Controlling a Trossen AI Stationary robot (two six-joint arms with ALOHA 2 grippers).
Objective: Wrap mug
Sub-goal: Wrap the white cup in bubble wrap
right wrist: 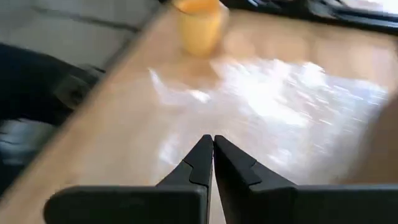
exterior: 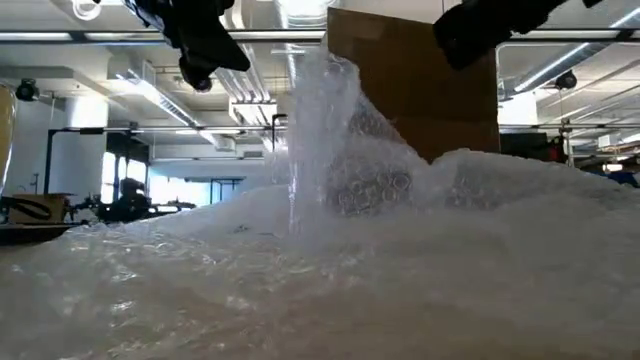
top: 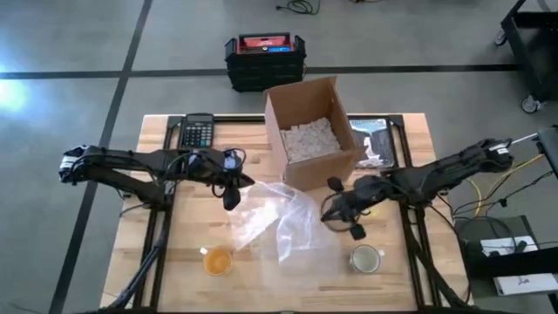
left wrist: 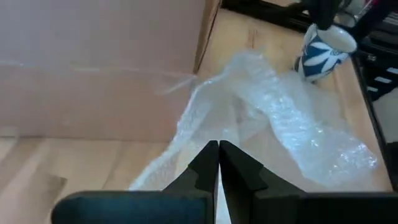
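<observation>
- At the far left of the high view we see the left arm reach in over the wooden table, with a black calculator lying near the table's back left corner.
- The left gripper hangs at the left edge of the bubble wrap; in its wrist view the two fingers are pressed together with the wrap lying beyond them, so we read it as holding nothing.
- Near the front edge, left of the wrap, stands an orange mug, clear of the sheet.
- The bubble wrap lies crumpled over the table's middle, one fold lifted up in the low view.
- Behind it sits an open cardboard box holding pale packing filler.
- The right gripper hovers at the wrap's right edge; its fingers are closed tip to tip, and we cannot tell whether any film is caught between them.
- Just in front of it, a white mug with a blue leaf pattern stands on bare wood, beside the sheet.
</observation>
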